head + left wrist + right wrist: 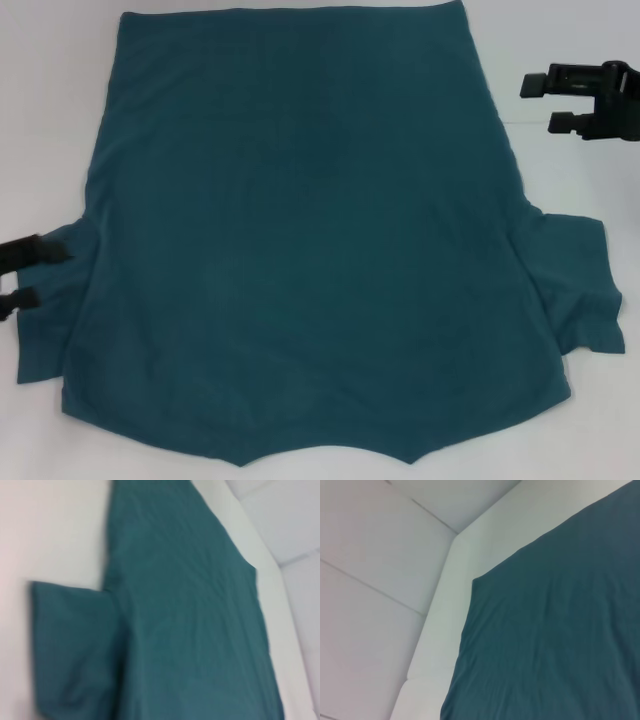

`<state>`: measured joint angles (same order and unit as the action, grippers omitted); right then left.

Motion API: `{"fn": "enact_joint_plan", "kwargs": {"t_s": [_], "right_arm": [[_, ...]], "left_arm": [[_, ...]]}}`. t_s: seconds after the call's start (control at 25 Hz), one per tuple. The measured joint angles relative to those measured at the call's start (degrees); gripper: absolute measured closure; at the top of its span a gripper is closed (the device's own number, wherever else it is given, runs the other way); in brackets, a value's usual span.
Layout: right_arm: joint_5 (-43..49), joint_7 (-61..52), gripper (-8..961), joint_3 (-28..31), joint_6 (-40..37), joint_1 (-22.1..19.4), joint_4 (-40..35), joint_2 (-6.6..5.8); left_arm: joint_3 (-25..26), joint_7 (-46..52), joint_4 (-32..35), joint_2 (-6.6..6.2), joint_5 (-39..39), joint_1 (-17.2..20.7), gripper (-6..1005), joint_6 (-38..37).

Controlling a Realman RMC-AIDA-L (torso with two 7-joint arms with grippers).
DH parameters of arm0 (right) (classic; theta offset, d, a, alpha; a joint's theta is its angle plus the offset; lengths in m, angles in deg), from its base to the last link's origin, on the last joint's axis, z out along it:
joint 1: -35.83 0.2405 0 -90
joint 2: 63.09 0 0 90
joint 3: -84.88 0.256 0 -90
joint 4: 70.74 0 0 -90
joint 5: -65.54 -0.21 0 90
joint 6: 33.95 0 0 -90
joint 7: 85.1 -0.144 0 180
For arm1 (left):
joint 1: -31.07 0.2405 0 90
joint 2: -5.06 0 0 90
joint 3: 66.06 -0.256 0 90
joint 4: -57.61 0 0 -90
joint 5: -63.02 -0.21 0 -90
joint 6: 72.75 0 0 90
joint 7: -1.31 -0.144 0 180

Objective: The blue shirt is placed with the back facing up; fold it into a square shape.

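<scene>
The blue shirt (310, 250) lies spread flat on the white table (40, 100), plain back up, with the neckline at the near edge and the hem at the far edge. Both short sleeves stick out sideways: the left sleeve (55, 330) and the right sleeve (580, 280). My left gripper (52, 274) is open, low at the outer edge of the left sleeve, and holds nothing. My right gripper (537, 104) is open and empty, off the shirt's far right side. The left wrist view shows the left sleeve (75, 645) and the shirt's body (190, 630). The right wrist view shows a hem corner (560, 630).
The shirt covers most of the table. Bare white strips run along the left and right sides. The right wrist view shows the table's edge (445, 605) and a pale tiled floor (370, 605) beyond it.
</scene>
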<state>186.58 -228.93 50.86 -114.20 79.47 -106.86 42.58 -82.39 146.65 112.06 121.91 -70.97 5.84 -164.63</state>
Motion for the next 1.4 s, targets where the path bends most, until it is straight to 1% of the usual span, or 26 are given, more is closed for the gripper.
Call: {"fn": "enact_joint_plan", "kwargs": {"t_s": [0.12,0.32,0.4,0.44,0.56,0.72,1.16,1.4], "right_arm": [[0.0,-0.4,41,-0.1,0.6,0.0,0.2,-0.18],[0.1,-0.4,41,-0.1,0.7,-0.4,0.4,-0.09],[0.1,-0.4,41,-0.1,0.7,-0.5,0.4,-0.08],[0.1,-0.3,41,-0.1,0.7,-0.5,0.4,-0.08],[0.1,-0.1,42,-0.1,0.7,-0.6,0.4,-0.08],[0.1,0.0,42,-0.1,0.7,-0.6,0.4,-0.10],[0.0,0.0,42,0.0,0.8,-0.6,0.4,-0.09],[-0.2,0.1,41,0.3,0.9,-0.6,0.4,0.02]], "left_arm": [[1.0,0.1,-0.8,0.13,-1.0,0.7,132,3.1],[1.1,-0.8,-2.8,0.31,-1.1,1.2,141,9.1],[1.0,-1.2,-3.2,0.31,-1.2,1.2,145,9.9],[0.9,-3.9,-4.6,0.32,-1.2,0.9,146,11.7],[0.8,-7.5,-6.3,0.25,-1.2,0.5,152,13.1],[0.3,-9.1,-7.3,0.21,-1.2,0.4,159,15.6],[-0.5,-9.9,-8.7,0.44,-3.4,0.4,178,18.2],[-0.5,-10.1,-9.8,0.96,-3.2,0.4,189,18.0]]}}
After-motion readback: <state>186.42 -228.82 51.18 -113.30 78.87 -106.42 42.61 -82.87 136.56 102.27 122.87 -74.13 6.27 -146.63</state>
